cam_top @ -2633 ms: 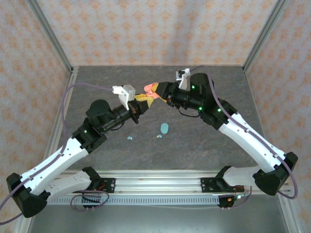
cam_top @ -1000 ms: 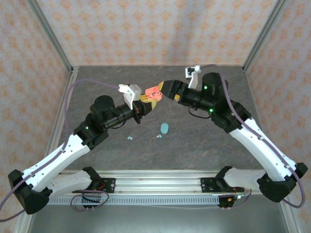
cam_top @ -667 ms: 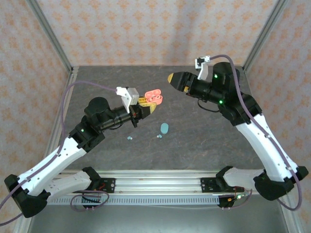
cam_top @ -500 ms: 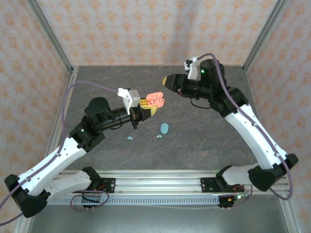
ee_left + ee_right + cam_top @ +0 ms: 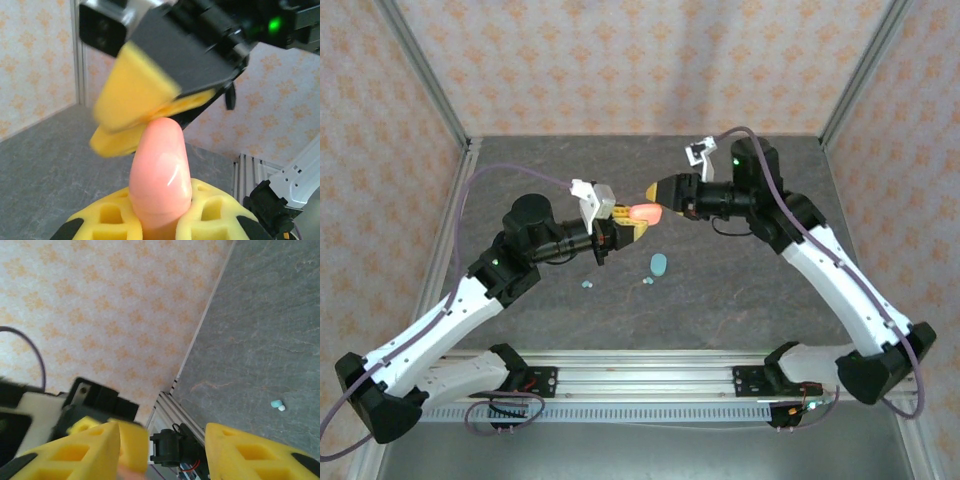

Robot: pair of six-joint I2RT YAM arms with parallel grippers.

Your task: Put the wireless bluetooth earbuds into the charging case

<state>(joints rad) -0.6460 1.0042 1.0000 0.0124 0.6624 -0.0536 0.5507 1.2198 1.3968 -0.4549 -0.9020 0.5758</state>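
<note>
I see the left gripper [image 5: 629, 221] clamped on the coral case [image 5: 642, 212]. The right gripper [image 5: 655, 190], jaws apart, sits just at its far tip.

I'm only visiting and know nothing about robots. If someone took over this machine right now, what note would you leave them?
Left gripper: shut on the coral case, held above the table.
Right gripper: open, fingertips at the case's top.
Teal case and two teal earbuds lie loose on the table.
Done: coral case looks closed; I can't tell what's inside it.
To do: put the teal earbuds into the teal case.
</note>
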